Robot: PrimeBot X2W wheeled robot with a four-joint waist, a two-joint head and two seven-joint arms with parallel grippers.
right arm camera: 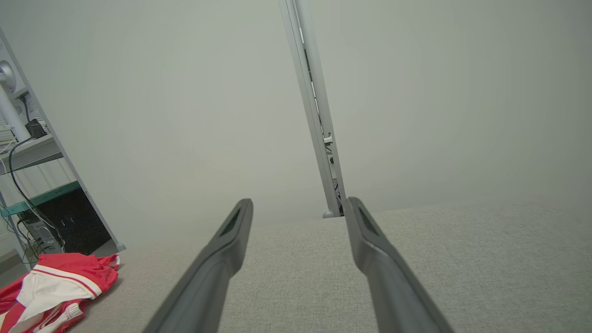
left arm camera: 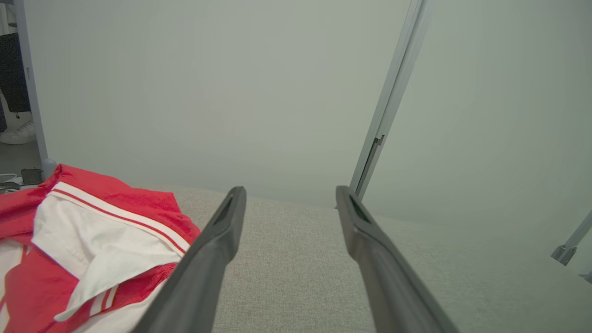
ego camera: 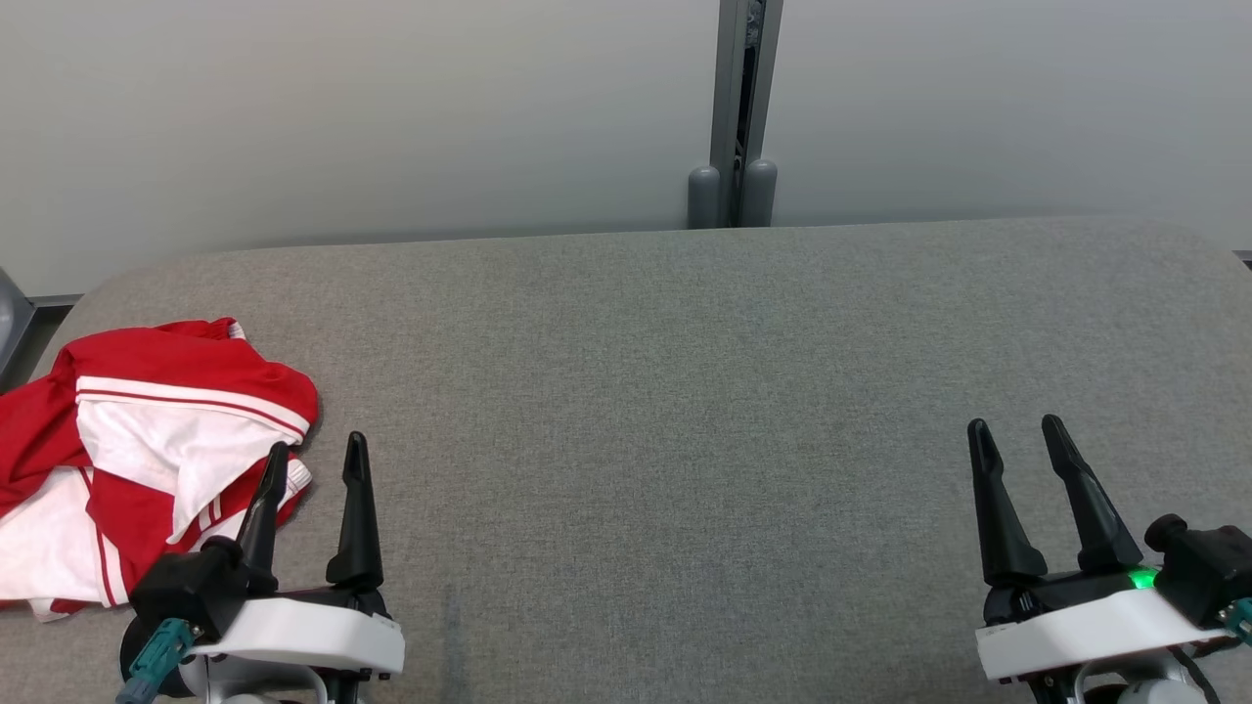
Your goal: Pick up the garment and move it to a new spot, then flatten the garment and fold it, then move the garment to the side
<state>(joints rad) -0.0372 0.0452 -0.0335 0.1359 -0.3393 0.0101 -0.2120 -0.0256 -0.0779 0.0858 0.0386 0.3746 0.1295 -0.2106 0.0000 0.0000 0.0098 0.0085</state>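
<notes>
Garment (ego camera: 147, 440): red and white, crumpled in a heap at the lower left of the head view, on the counter's left end.
Left pincer (ego camera: 318, 448): fingers spread, just beside the garment's right edge. One finger overlaps the cloth in the head view; contact cannot be told.
Right pincer (ego camera: 1015, 422): lower right, fingers spread, well apart from the garment.
Counter (ego camera: 685, 391): grey fabric top, rounded corners.
Wall (ego camera: 391, 117): pale, with a grey post (ego camera: 743, 98) at upper centre.
</notes>
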